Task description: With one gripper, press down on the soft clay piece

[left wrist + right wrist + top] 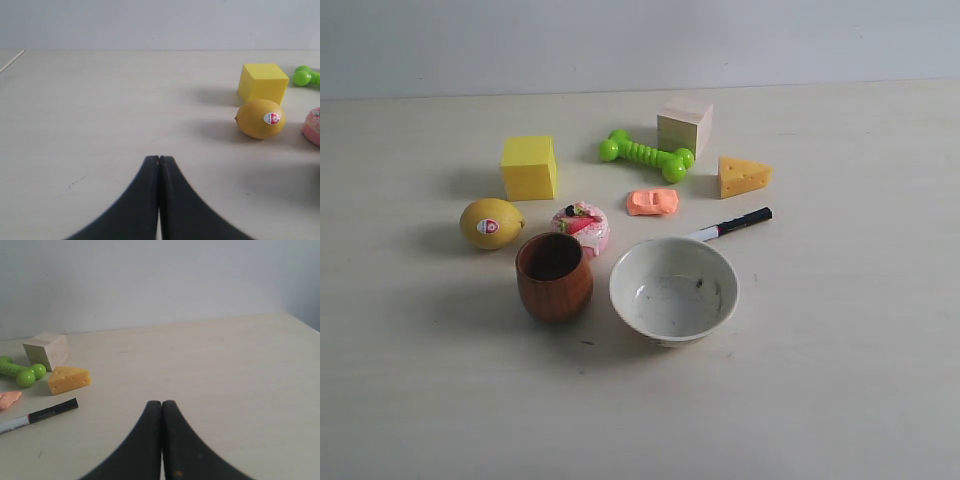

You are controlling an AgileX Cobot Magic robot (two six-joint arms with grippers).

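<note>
Where it lies in the exterior view, mid-table and toward the far side, the soft clay piece (653, 202) is a flattish salmon-orange lump w/ a dented top, nothing touching it.

Surroundings, nearest first:
- green dumbbell toy (646, 156): just behind the clay, lying at a slant.
- marker (732, 225): front-right of the clay, black cap pointing away from it. Its white end is just beside the white bowl (632, 300); contact can't be told.
- pink cake toy (582, 228): front-left of the clay, apart from it.
- cheese wedge (744, 176): to the clay's right, near.
- wooden block (685, 126): behind the dumbbell's right end, pale, upright.
- white bowl: in front of the clay, upright, inside marked w/ dark specks.
- brown cup (554, 278): left of the bowl, upright, just in front of the cake toy.
- lemon (491, 223): left of the cake toy, red sticker facing out.
- yellow cube (529, 167): behind the lemon.
- table (840, 380): pale, matte.

Tools:
- left gripper (159, 159): black fingers pressed together, nothing between, over bare table; lemon and cube lie ahead to one side.
- right gripper (161, 402): fingers likewise together, nothing held, over bare table. In the right wrist view the clay shows only at the frame edge, well apart from the tips.
</note>
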